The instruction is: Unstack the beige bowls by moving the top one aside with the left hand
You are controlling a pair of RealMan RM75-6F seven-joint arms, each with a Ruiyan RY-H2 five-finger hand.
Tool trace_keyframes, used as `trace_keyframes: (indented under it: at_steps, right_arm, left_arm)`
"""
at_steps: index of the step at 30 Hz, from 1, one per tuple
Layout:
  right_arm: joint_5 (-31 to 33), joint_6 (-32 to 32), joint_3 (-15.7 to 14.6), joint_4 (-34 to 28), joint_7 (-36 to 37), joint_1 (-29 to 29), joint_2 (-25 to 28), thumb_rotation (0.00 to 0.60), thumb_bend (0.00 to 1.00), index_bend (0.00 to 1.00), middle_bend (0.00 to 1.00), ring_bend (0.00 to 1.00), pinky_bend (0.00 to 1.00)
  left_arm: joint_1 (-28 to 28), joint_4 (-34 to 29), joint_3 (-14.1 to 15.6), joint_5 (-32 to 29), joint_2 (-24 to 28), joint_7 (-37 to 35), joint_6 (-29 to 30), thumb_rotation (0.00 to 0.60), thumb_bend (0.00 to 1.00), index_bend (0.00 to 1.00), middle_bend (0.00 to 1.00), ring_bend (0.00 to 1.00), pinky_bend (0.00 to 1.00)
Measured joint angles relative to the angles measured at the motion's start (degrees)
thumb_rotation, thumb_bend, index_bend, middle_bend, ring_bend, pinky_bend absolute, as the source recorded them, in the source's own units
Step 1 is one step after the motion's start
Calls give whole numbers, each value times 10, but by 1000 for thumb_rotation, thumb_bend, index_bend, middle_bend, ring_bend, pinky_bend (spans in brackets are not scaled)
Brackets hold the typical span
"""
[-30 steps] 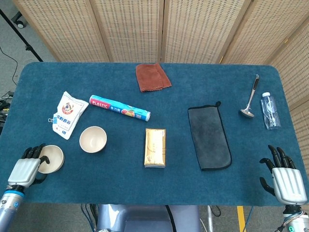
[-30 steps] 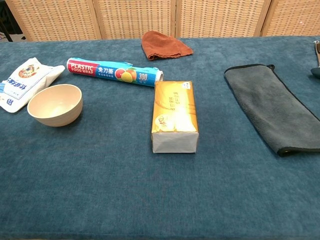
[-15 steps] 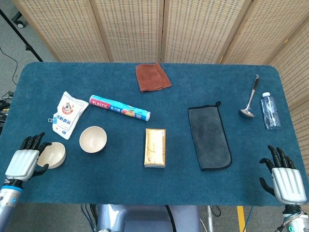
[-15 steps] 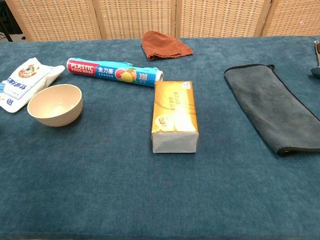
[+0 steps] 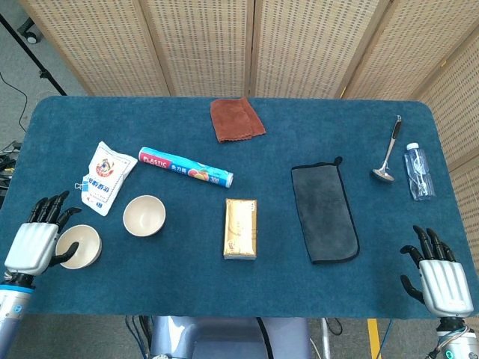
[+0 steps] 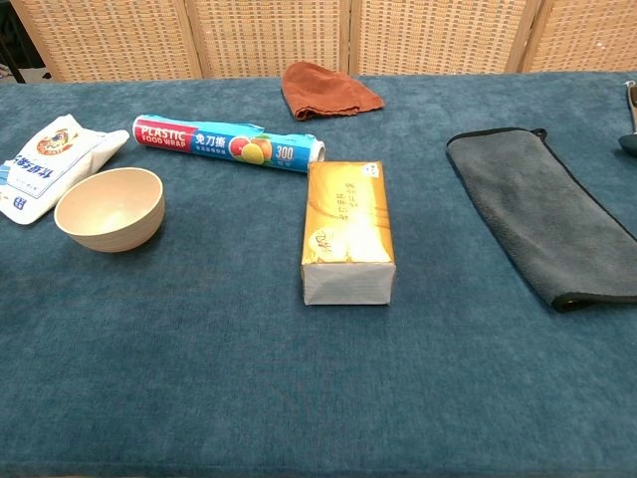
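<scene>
Head view: left hand (image 5: 31, 245) fingers spread beside bowl (image 5: 78, 246); wrap roll (image 5: 185, 167) near

In the chest view, the snack bag (image 6: 45, 164) is getting cut by the left edge, the grey cloth (image 6: 552, 214) by the right edge, and both hands are staying outside the picture. In the head view, the left hand (image 5: 34, 243) is covering one side of the near bowl (image 5: 81, 245).
</scene>
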Motion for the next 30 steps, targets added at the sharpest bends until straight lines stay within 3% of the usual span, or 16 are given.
trace_keyframes:
  at_steps: [9,14,23,30]
  right_arm:
    - [-11,-7,-2,-3,6,5,-5,600,312,342,65,21,169]
    - [-14,-14,-5,1,11,8,-9,600,311,342,65,21,169]
    - [-12,-17,-5,10,6,10,-16,600,311,342,65,21,169]
    - [-7,-23,-7,14,6,11,-18,600,311,342,65,21,169]
  left_arm:
    - [60,21,-5,61,-33,-88,142,600,297,237,0,0,0]
    - [91,44,0,89,-42,-132,187,600,297,245,0,0,0]
    - [103,56,-9,97,-27,-200,203,600,297,253,0,0,0]
    - [101,61,-8,96,-30,-195,188,600,297,257,0,0,0]
